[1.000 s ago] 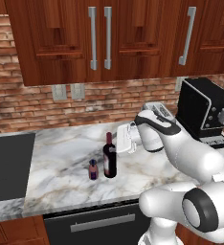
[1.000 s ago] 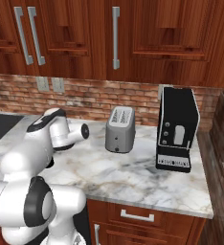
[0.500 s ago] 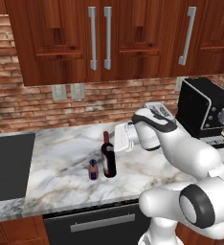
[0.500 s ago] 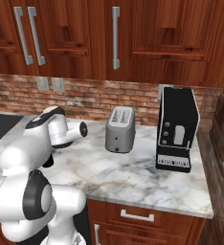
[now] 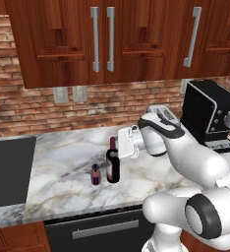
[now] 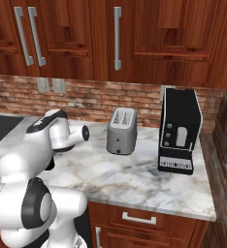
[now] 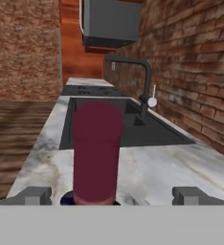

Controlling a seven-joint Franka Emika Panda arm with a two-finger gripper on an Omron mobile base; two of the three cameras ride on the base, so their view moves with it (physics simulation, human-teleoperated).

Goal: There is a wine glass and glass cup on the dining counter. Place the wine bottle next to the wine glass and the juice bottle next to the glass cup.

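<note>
Arm bent at frame centre, wrist level; end effector points left, fingers spread wide.

Marbled counter: wine bottle, juice bottle just beside; toaster, coffee machine.

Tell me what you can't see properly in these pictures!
- The wine bottle: in the hand view the grey hand body hides all but its dark red neck.
- The juice bottle: too small in the left base view to read any label.
- The end effector: in the left base view the white hand hides its fingertips.
- The coffee machine: the right edge of the left base view cuts it off.
</note>
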